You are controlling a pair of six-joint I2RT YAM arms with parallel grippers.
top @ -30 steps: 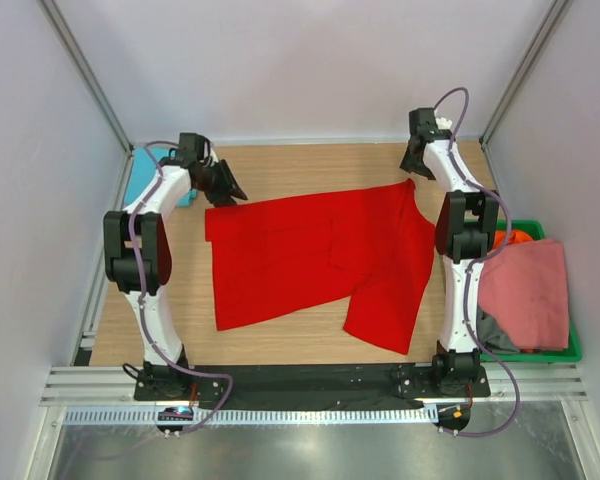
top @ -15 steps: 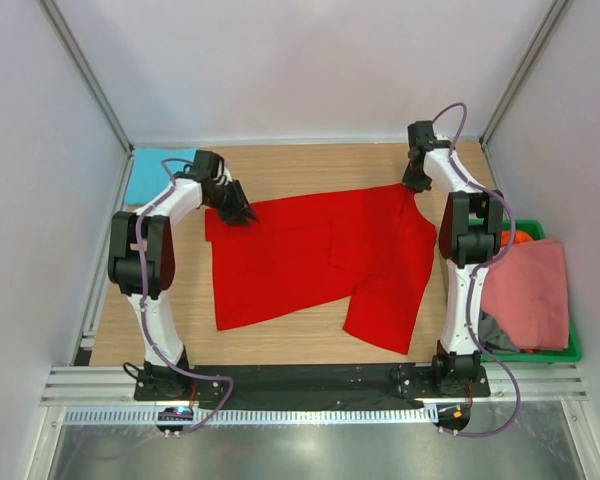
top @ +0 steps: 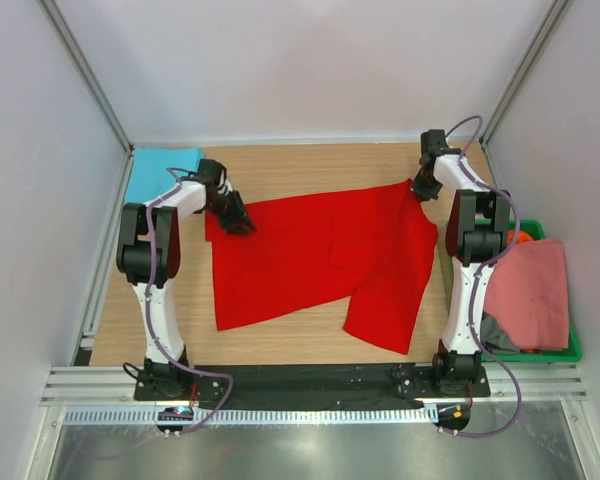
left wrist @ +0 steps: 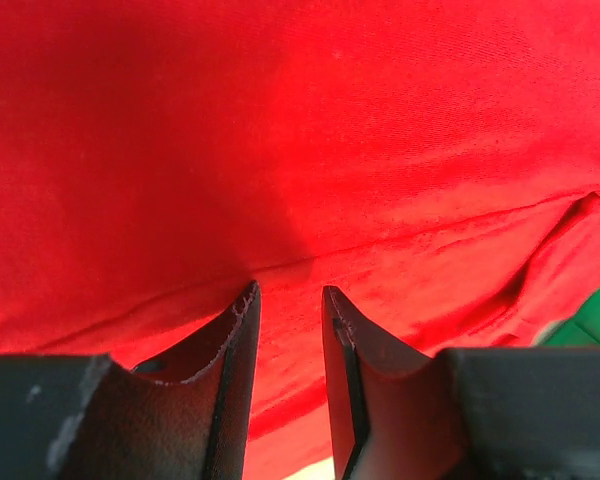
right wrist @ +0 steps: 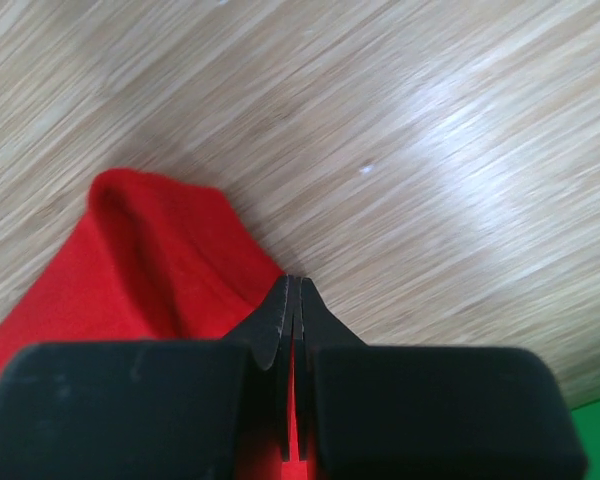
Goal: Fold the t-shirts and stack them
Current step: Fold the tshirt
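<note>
Corners decide this fold, so check both before you lift. At the far left of the worktop [top: 310, 165] a turquoise t-shirt [top: 158, 170] lies flat, apart from the work; leave it be.

Your left hand [top: 238, 222] is down on the far left corner of the red t-shirt [top: 300, 260], which lies spread across the middle of the worktop, with a layer lapped over near its right side. Its fingers [left wrist: 230, 345] stand a little apart, and red cloth and a hem seam run into the gap. I cannot tell whether they are biting a fold or only resting on it, so confirm that hold.

Your right hand [top: 417, 190] is at the far right corner, pressed together on the cloth's edge, with a sliver of red showing between the two sides.

My judgement is that you should raise both hands together and level. Bring the far edge toward you evenly, and keep the cloth taut between them so that it neither sags nor twists. A one-sided grip would drag the shirt askew.

At the right, just off the worktop's edge, a green crate [top: 550, 355] holds the rest. A pink t-shirt [top: 528, 290] is draped on top, an orange t-shirt [top: 518, 237] peeks out at the far end, and a dark grey t-shirt [top: 495, 335] shows under the near end.
</note>
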